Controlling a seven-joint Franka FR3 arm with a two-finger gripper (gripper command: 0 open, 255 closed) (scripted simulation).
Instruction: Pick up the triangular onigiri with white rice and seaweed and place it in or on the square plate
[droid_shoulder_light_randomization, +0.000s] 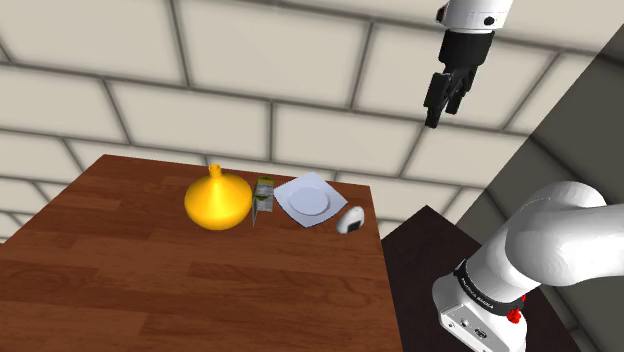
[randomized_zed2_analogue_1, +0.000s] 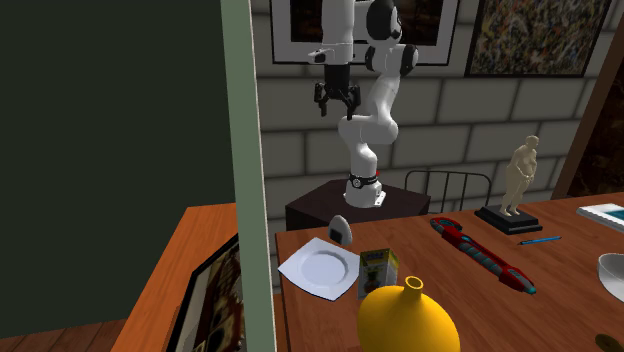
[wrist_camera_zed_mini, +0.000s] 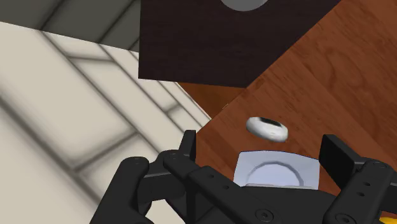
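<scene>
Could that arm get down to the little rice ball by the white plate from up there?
Probably yes. The jaws hang open high above the table, and the onigiri sits alone near the table edge beside the square plate, nothing over it.

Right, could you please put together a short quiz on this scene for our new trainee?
1. True or false: the onigiri already lies on the square plate.
2. What stands between the yellow vase and the plate? A: a green carton. B: a red mug. C: a spoon.
3. Fill in: the claw, high up and holding nothing, has its fingers ____.

Key
1. False: it lies on the table beside the plate, apart from it.
2. A.
3. Open.
</scene>
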